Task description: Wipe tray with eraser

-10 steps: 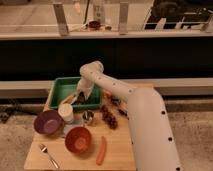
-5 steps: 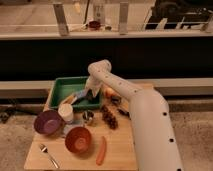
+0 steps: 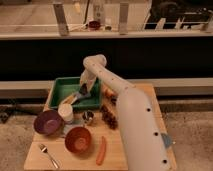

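Tray green, far left on table, gripper down inside it, open or closed cannot tell, eraser not made out, arm covers part of tray's back edge

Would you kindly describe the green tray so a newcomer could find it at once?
On the wooden table, look towards the back left corner: the tray is the green rectangular dish with low sides, with the gripper inside it. Its neighbours in front, the purple bowl and orange bowl, are round.

tool over smooth green plastic tray on matt wooden table
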`<state>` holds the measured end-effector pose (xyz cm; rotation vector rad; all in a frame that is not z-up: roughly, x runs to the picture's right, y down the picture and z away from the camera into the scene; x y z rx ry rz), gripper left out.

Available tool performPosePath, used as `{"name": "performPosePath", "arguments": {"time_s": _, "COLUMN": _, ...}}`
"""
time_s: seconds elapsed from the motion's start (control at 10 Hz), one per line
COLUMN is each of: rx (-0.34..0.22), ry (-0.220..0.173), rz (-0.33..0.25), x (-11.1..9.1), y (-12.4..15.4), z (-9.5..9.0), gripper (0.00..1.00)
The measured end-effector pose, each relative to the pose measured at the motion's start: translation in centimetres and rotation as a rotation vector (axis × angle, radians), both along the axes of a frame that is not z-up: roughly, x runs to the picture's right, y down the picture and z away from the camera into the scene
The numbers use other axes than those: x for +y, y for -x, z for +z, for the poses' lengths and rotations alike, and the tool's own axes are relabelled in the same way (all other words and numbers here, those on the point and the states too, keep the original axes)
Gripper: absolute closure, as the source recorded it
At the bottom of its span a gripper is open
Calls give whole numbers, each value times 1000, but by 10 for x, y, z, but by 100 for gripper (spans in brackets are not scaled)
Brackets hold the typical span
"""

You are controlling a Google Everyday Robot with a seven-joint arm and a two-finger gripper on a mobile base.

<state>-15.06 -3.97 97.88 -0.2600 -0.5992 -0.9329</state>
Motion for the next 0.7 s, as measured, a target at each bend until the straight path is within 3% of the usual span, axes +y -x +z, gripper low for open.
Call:
{"name": "performPosePath", "arguments": {"time_s": 0.4, "rx": -79, "ry": -2, "rz": -40, "x": -4, "y": 45, "z": -3, "gripper": 100}}
{"name": "performPosePath", "arguments": {"time_s": 0.7, "rx": -124, "ry": -21, "rz": -85, "x": 20, "y": 52, "z": -27, "gripper": 100}}
